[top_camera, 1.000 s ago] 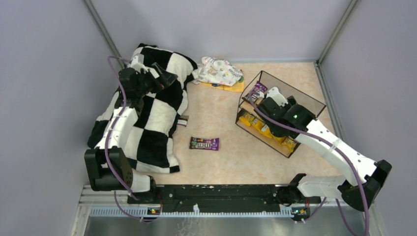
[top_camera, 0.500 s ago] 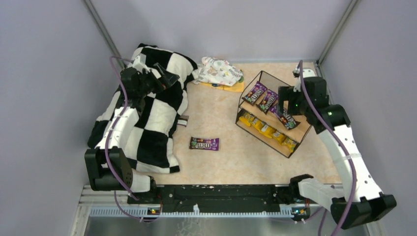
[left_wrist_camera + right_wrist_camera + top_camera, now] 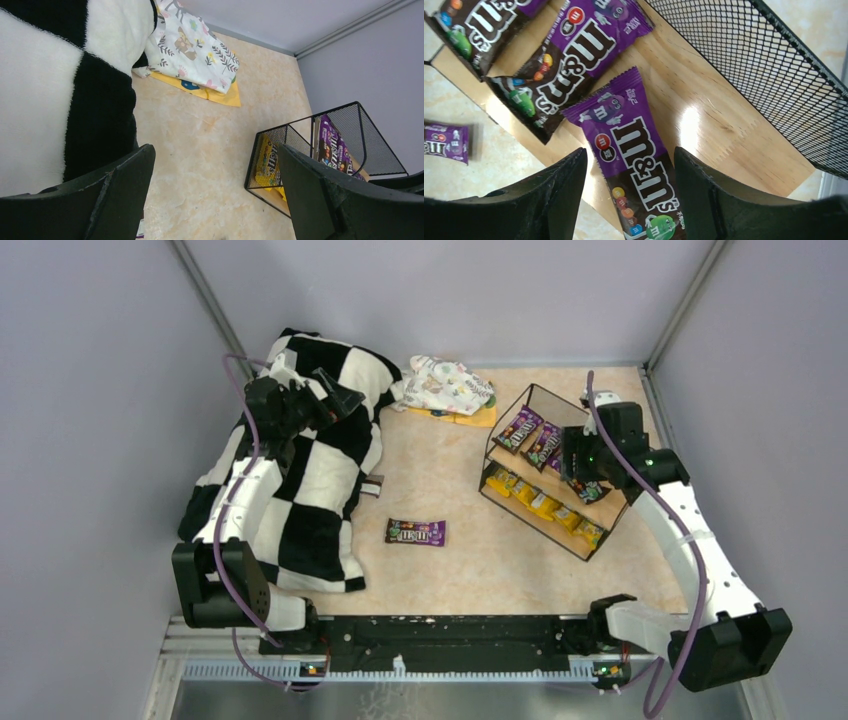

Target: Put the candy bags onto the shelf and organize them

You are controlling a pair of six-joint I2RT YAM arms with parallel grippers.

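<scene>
Left end effector (image 3: 215,150) hovered wide open and empty over the checkered blanket (image 3: 45,100). The right end effector (image 3: 629,155), jaws likewise spread and gripping nothing, hung over the shelf (image 3: 724,145). On its upper board a purple candy bag (image 3: 644,150) lay flat between the fingers, two more purple bags (image 3: 569,65) just beside. One stray purple bag (image 3: 416,532) lay on the counter (image 3: 450,470), well apart from both.

Lab robot booth: grey walls (image 3: 90,390), aluminium corner posts (image 3: 205,295), arm rail (image 3: 450,630).
</scene>
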